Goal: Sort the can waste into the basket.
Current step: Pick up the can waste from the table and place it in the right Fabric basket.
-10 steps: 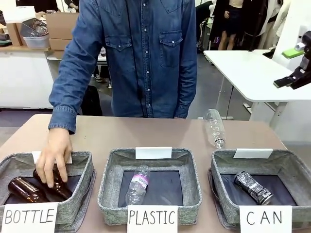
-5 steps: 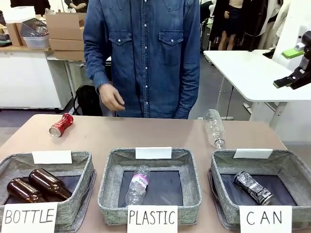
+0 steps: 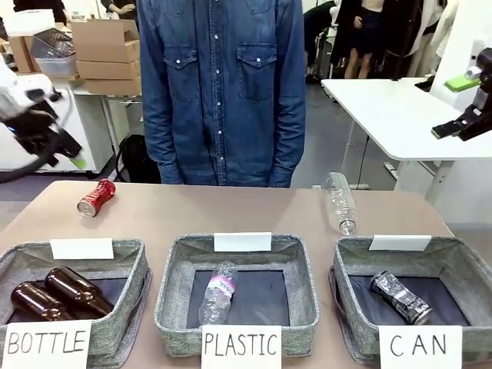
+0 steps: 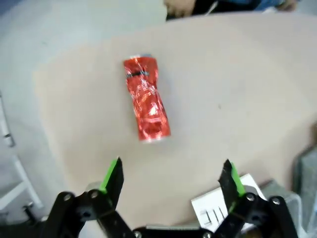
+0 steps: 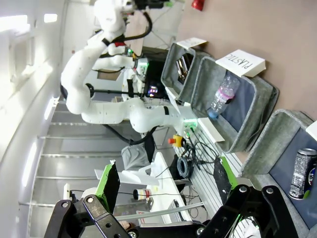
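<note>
left pincer (image 4: 171, 171) wide open, empty, near red can (image 4: 146, 105) on surface (image 4: 237, 74); right pincer (image 5: 166, 173) wide open, empty; dark can (image 3: 400, 297) in can basket (image 3: 455, 252).

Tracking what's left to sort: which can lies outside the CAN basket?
The red can, lying on the table at far left; the dark can lies inside the basket.

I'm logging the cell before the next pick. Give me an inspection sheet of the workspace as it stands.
surface: tan table.
job's things: red can lying on table, far left; dark can inside CAN basket.
clutter: clear bottle lying on table; PLASTIC basket and BOTTLE basket hold bottles.
grippers: left gripper open, aimed at red can, apart from it; right gripper open, raised aside.
cables: cable bundle by robot base.
surroundings: person at far side; cardboard boxes.
</note>
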`<action>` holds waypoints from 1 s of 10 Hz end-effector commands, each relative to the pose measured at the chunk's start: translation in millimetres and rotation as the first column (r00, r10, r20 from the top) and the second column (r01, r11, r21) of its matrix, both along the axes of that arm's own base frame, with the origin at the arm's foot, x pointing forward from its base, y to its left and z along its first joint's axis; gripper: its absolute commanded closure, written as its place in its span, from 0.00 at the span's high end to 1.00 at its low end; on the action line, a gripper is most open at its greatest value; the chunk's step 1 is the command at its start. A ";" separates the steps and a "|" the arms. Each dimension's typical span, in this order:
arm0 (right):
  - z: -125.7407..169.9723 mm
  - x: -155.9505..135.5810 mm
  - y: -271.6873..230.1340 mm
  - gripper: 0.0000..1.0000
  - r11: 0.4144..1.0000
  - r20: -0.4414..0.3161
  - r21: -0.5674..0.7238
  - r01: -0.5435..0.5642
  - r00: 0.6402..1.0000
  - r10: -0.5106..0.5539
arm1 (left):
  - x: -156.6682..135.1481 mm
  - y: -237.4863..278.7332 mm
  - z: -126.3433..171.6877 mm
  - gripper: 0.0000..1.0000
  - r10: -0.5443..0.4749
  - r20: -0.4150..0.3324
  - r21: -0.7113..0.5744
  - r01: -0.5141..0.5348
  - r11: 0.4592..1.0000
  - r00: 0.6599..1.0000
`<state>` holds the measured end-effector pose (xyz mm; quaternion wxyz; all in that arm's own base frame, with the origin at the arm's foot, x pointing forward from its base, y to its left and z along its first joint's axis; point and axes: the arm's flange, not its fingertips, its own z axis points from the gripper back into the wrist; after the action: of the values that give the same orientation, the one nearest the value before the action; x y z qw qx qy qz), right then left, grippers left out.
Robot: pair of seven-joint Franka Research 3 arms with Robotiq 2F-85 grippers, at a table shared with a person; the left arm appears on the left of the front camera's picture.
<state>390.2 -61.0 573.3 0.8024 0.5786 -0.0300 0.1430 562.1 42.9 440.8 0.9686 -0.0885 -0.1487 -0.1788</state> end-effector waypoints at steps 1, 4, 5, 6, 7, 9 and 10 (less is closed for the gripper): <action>0.7 -0.8 -2.1 1.00 1.000 0.015 0.001 -0.015 1.000 0.015 | 21.9 -8.6 -18.8 1.00 0.002 -0.032 0.057 0.000 0.998 0.999; 0.7 -0.8 -2.1 1.00 1.000 0.015 0.001 -0.015 1.000 0.015 | 47.5 -20.0 -64.9 1.00 -0.009 -0.098 0.099 0.018 0.995 0.995; 0.7 -0.8 -2.1 1.00 1.000 0.015 0.001 -0.015 1.000 0.015 | 56.9 -17.3 -76.5 1.00 0.008 -0.118 0.103 0.004 0.995 0.993; 0.7 -0.8 -2.1 1.00 1.000 0.015 0.001 -0.015 1.000 0.015 | 69.3 -11.5 -87.2 1.00 0.031 -0.128 0.105 -0.018 0.994 0.991; 0.7 -0.8 -2.1 1.00 1.000 0.015 0.001 -0.015 1.000 0.015 | 79.3 -5.8 -97.6 1.00 0.035 -0.136 0.076 -0.025 0.997 0.990; 0.7 -0.8 -2.1 1.00 1.000 0.015 0.001 -0.015 1.000 0.015 | 85.6 -5.1 -108.5 1.00 0.018 -0.159 0.051 -0.010 0.999 0.987; 0.7 -0.8 -2.1 1.00 1.000 0.015 0.001 -0.015 1.000 0.015 | 87.5 -5.3 -110.9 1.00 0.026 -0.163 0.047 -0.018 0.999 0.986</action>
<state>390.1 -61.1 573.4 0.8024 0.5786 -0.0301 0.1430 644.3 41.0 323.1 0.9800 -0.0687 -0.0695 -0.1734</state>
